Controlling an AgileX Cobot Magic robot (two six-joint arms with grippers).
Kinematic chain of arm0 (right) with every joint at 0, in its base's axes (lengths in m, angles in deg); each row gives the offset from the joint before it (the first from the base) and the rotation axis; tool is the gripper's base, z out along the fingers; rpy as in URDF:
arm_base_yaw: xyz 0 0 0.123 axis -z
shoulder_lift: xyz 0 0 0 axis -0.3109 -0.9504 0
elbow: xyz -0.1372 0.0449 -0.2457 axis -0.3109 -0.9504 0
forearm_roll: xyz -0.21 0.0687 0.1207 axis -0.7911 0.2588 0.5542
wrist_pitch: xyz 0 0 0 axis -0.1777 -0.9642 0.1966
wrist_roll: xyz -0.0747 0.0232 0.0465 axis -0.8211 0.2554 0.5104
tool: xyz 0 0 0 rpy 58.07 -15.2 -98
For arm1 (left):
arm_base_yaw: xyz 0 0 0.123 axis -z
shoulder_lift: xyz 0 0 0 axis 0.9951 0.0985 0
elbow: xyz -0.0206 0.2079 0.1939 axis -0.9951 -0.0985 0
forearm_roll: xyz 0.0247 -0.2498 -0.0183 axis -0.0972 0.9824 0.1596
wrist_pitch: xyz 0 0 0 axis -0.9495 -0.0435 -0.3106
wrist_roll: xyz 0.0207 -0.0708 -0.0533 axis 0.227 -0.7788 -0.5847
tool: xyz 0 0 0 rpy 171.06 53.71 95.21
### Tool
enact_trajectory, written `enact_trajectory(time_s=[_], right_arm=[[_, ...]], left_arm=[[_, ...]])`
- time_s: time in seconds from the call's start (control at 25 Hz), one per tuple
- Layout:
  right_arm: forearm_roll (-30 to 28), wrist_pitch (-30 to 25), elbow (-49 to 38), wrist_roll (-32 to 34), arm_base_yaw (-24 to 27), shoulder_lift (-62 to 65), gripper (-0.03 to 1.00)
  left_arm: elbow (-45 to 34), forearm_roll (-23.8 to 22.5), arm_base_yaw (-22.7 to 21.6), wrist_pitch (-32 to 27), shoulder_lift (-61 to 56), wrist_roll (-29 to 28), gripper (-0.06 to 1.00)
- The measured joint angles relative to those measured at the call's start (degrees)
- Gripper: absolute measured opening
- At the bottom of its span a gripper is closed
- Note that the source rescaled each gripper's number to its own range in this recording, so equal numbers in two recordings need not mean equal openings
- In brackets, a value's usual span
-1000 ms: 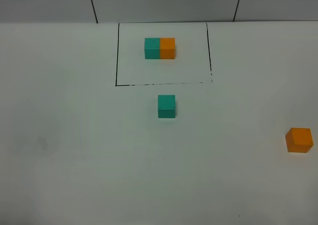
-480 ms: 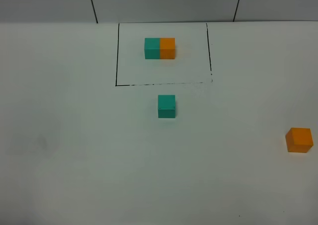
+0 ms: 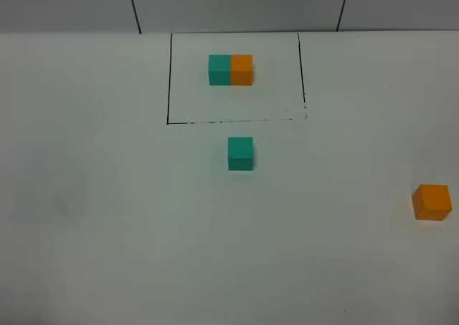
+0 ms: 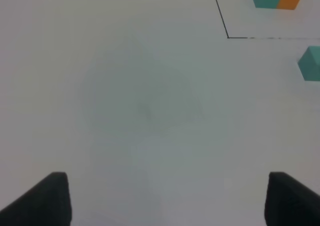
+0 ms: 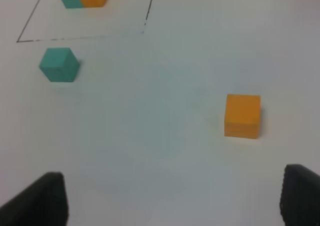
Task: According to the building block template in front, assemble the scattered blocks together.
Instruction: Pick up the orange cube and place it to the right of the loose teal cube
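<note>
From the high view the table carries the template inside its drawn frame near the far edge, teal on the left, orange on the right. The loose teal cube sits just outside the frame's near line, about mid-table, and the loose orange cube lies well apart from it, out toward the right side. Neither arm shows here, so this view says nothing of the jaws. The left wrist view fills that in: the left gripper hangs over bare table with its jaws spread wide and nothing between them. It catches the template and a sliver of the teal cube, but not the orange one. The right wrist view shows the right gripper likewise wide and empty, with both loose cubes and the template ahead of it. I reckon the long carry of the orange cube is the weak spot: set down a shade too close, it could shove the teal cube askew or over the frame line, and landing on the teal's left would reverse the template's order.
</note>
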Motion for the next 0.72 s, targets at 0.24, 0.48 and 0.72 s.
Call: enact_trajectory(time_s=[0.24, 0.48, 0.72], right_arm=[[-1.28, 8.19, 5.12, 0.0, 0.0, -24.34, 0.82], [-1.23, 11.86, 12.57, -3.57, 0.0, -51.65, 0.85], [-1.63, 16.46, 13.98, -5.9, 0.0, -69.77, 0.85]], left_arm=[[0.0, 0.0, 0.0, 0.0, 0.0, 0.0, 0.66], [0.0, 0.0, 0.0, 0.0, 0.0, 0.01, 0.66], [0.0, 0.0, 0.0, 0.0, 0.0, 0.01, 0.66]])
